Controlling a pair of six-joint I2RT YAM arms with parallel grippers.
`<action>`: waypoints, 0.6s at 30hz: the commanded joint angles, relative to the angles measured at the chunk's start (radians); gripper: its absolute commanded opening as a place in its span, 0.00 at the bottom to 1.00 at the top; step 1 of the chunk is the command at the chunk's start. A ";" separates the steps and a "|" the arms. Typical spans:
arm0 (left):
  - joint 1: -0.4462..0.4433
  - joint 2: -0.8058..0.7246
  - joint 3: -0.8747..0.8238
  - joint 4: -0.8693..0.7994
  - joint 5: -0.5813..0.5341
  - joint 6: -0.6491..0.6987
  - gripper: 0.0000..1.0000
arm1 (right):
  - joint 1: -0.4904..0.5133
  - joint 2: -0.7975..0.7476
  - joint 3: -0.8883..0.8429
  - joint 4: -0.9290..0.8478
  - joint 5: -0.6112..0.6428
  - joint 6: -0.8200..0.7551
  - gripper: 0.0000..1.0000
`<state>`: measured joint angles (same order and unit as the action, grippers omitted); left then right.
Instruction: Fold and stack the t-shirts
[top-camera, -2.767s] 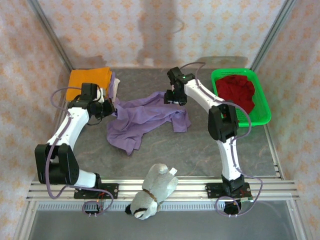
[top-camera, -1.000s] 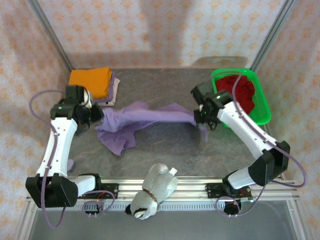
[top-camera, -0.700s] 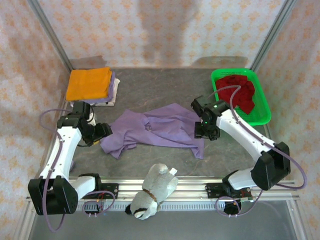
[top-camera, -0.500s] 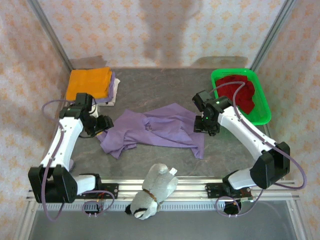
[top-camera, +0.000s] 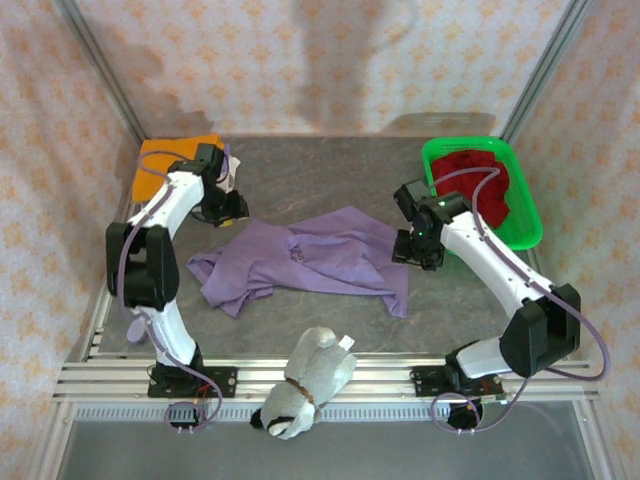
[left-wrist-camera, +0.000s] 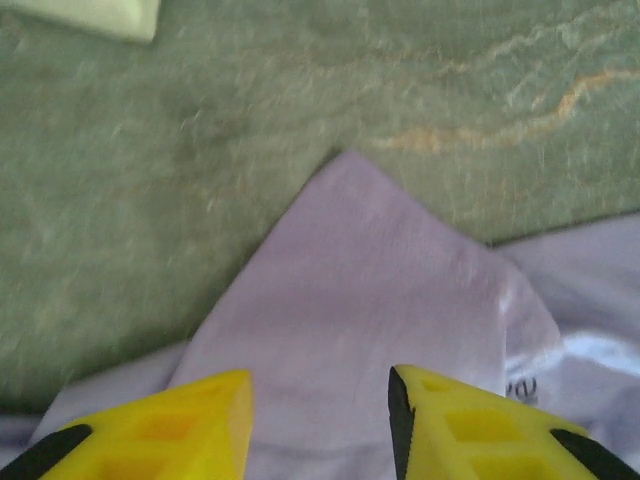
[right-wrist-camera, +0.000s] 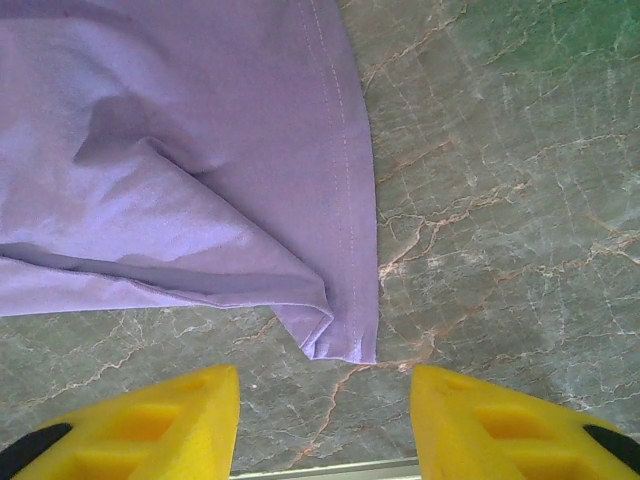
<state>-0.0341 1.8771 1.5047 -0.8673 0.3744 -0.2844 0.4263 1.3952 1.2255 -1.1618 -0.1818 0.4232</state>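
Note:
The lavender-purple t-shirt lies spread out and wrinkled on the middle of the table. My left gripper hovers open over its back-left corner. The left wrist view shows that pointed corner between the yellow fingers, with nothing gripped. My right gripper is open at the shirt's right edge. The hem corner lies just ahead of its gap. A folded orange t-shirt sits at the back left. The dark red t-shirt lies crumpled in the basket.
The green plastic basket stands at the back right. A grey-and-white plush toy lies on the rails at the front edge. Pale folded cloth sticks out beside the orange shirt. Patterned walls close in the table.
Both grippers held the lavender shirt stretched in the air, then laid it down and let go. The left arm has since swung back to the shirt's back-left corner.

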 joint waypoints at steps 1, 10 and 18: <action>-0.034 0.104 0.103 -0.042 -0.066 0.053 0.40 | -0.007 -0.037 -0.003 -0.020 0.008 0.011 0.48; -0.062 0.235 0.184 -0.053 -0.156 0.063 0.40 | -0.008 -0.051 -0.011 -0.027 0.014 0.016 0.48; -0.069 0.271 0.187 0.006 -0.125 0.060 0.37 | -0.009 -0.060 -0.031 -0.022 0.013 0.015 0.48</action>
<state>-0.0986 2.1304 1.6642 -0.8764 0.2619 -0.2401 0.4244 1.3598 1.2114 -1.1625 -0.1837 0.4267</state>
